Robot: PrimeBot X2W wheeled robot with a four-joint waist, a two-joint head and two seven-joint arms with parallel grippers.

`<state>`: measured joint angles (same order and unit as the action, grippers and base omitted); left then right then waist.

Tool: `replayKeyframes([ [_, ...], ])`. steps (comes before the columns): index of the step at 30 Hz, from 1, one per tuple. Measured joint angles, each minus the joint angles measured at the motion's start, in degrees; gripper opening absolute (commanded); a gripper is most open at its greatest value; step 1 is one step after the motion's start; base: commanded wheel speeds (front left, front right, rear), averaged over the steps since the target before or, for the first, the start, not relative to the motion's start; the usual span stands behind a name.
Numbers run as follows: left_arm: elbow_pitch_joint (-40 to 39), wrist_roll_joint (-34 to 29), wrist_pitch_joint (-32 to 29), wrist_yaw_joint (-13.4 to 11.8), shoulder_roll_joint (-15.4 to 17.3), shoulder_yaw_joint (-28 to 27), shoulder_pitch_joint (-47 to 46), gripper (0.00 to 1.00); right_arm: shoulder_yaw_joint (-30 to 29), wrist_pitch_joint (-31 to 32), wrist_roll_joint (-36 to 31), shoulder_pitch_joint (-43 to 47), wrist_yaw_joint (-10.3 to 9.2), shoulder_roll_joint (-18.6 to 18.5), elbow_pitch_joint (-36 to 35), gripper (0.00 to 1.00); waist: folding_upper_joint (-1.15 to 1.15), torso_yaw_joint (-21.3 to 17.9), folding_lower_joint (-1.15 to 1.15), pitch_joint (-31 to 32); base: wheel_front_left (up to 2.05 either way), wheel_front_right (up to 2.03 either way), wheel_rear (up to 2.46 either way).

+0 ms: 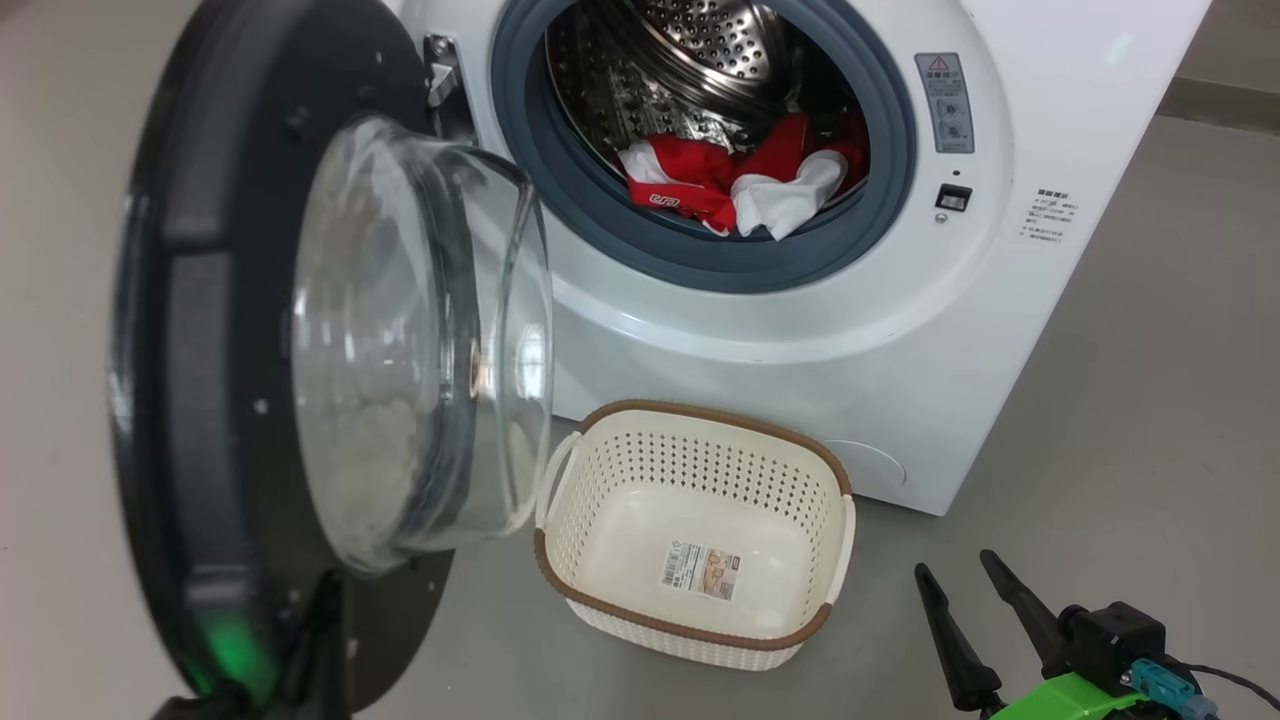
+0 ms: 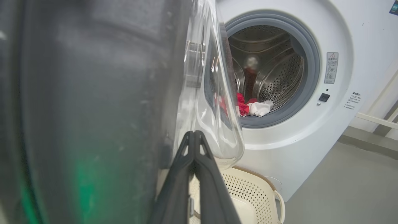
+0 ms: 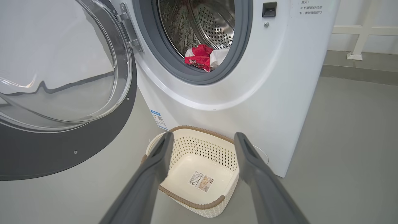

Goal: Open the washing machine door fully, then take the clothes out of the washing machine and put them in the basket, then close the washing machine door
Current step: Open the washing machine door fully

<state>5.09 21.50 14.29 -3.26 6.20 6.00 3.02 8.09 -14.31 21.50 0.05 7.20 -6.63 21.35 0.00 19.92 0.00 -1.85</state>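
A: Head view first. Where's the load?
B: The clothes [image 1: 740, 180], red with white, lie at the front lip of the drum [image 1: 700, 40], on the grey ring [image 1: 620, 235]. The washing machine door [image 1: 190, 330] stands open to the left, glass bowl [image 1: 400, 330] bulging to the right. The basket [image 1: 690, 406] sits on the floor [image 1: 1100, 400] just before the washing machine [image 1: 900, 330], below the opening, with a paper label [image 1: 700, 570] inside.
A: Pincers?
B: The right gripper [image 1: 952, 563] is at lower right, fingers apart, nothing held, apart from the basket.
A: Left wrist view?
B: It gives the left gripper [image 2: 195, 133]: clenched on nothing, tips beside the lower edge of the glass bowl, the door's black face close at the left. Touching the door or not, cannot tell.
A: Right wrist view?
B: Its wide-spread fingers [image 3: 155, 168] frame the basket. Noted here: the metal hinge [image 3: 129, 29] joining door to machine, and a blue label sticker [image 3: 158, 119] low on the machine, just behind the basket's rim.
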Motion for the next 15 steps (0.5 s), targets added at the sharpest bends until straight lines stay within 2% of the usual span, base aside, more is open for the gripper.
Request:
replayKeyframes([
  [15,1.60,-0.25,0.00,-0.49,1.74,-11.18,-1.23,0.00,0.32,0.00,-0.04,-0.62,0.00,-0.30,0.01,1.00,0.00,-0.90,0.00,-1.96,0.00,0.00,0.00],
])
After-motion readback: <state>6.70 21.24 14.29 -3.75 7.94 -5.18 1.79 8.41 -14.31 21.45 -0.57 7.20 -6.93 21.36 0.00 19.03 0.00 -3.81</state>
